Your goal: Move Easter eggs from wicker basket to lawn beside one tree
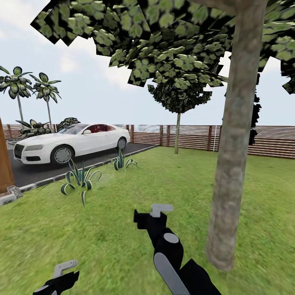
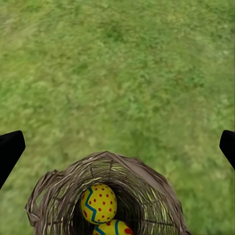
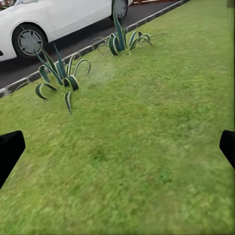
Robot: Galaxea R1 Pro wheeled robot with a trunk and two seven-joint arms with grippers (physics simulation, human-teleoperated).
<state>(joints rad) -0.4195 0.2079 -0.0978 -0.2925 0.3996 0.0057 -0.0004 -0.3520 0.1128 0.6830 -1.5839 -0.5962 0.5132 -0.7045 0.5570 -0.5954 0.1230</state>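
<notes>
A thick grey-brown tree trunk (image 1: 233,164) rises beside the open right claw (image 1: 157,215); spiky striped plants (image 1: 80,178) edge the mottled green lawn (image 1: 102,229); the left claw (image 2: 117,142) gapes over the woven twig basket (image 2: 54,196).

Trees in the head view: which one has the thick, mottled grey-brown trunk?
The nearest tree, standing on the lawn beside the right arm. The tree by the fence has a thin trunk, and the palms behind the white car are slender.
</notes>
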